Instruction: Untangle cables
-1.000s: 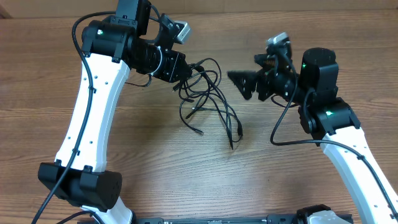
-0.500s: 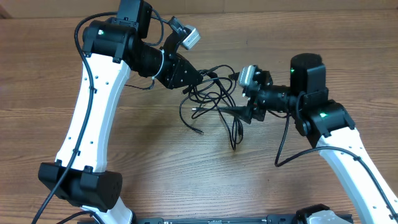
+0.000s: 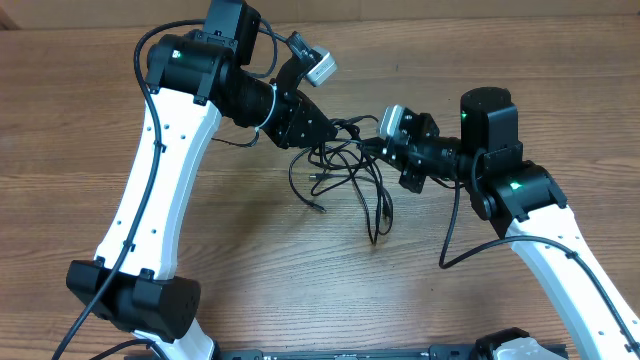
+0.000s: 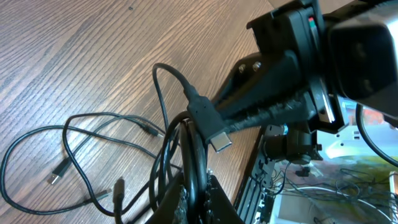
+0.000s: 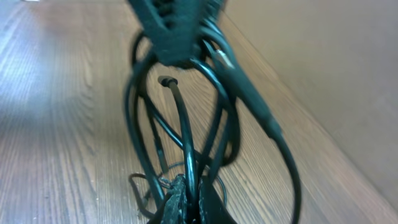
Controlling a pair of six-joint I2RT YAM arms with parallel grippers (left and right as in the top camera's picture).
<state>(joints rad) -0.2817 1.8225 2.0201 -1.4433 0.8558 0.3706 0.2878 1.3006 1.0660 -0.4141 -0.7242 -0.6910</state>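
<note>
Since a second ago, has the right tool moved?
Yes. The right tool has swung left and away from the table's far edge, into the cables, and shut on them.

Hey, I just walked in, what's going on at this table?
Two robot arms are working on a tangle of thin black cables. The left tool is shut on one side of the bundle, and the right tool is shut on strands opposite. Loose plug ends trail on the wooden table; the bundle looks knotted.

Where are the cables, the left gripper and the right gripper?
cables [image 4: 210,124], left wrist view, plug body of one cable
left gripper [image 4: 193,196], left wrist view, between its fingertips
right gripper [image 5: 189,198], right wrist view, between its fingertips
</note>
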